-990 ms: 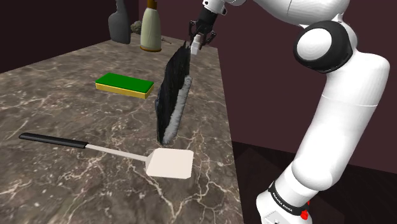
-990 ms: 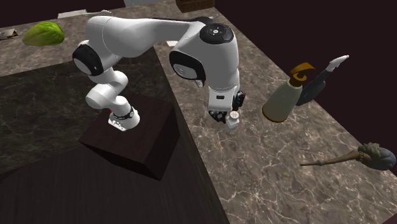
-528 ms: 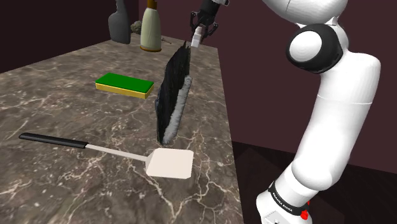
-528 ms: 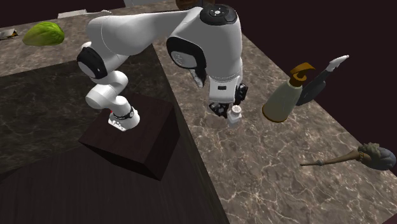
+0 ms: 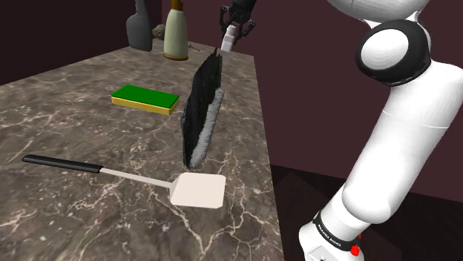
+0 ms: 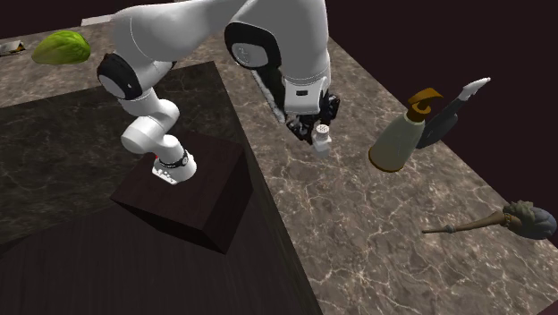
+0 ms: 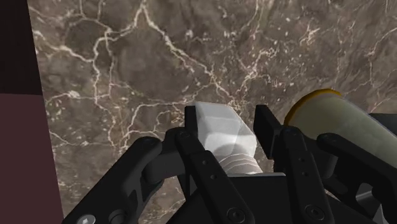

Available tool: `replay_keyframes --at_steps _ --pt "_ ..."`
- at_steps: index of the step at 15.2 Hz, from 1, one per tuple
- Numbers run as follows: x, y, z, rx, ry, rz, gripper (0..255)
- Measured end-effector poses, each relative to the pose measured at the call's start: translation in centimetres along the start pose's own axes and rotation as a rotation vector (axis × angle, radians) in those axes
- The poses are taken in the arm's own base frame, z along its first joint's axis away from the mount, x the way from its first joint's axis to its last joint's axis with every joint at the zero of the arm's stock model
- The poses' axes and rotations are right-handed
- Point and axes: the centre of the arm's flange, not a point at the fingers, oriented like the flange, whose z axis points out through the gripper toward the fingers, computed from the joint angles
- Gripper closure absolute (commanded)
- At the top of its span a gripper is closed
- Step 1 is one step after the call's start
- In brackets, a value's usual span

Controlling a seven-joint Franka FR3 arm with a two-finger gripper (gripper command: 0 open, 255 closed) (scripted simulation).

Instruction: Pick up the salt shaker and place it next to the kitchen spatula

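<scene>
We have the gripper (image 7: pixel 227 124) pinching the white salt shaker (image 7: pixel 222 137) across its body, one finger on each side. It looks lifted off the marble counter (image 5: pixel 67 89), probably to clear the upright black brush (image 5: pixel 202 111). The spatula (image 5: pixel 194 190) lies at 6 o'clock from the shaker in the shoulder view. Count: one shaker, one spatula, one brush, one green sponge (image 5: pixel 145 98), and two bottles, a cream bottle (image 5: pixel 175 33) and a grey bottle (image 5: pixel 139 26).
</scene>
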Motion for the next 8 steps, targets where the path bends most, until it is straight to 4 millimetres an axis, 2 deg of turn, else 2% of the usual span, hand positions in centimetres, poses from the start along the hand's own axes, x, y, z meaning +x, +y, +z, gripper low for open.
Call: replay_keyframes --at_steps 8 --pt "-10.3 -2.1 -0.5 0.000 0.000 -0.001 255"
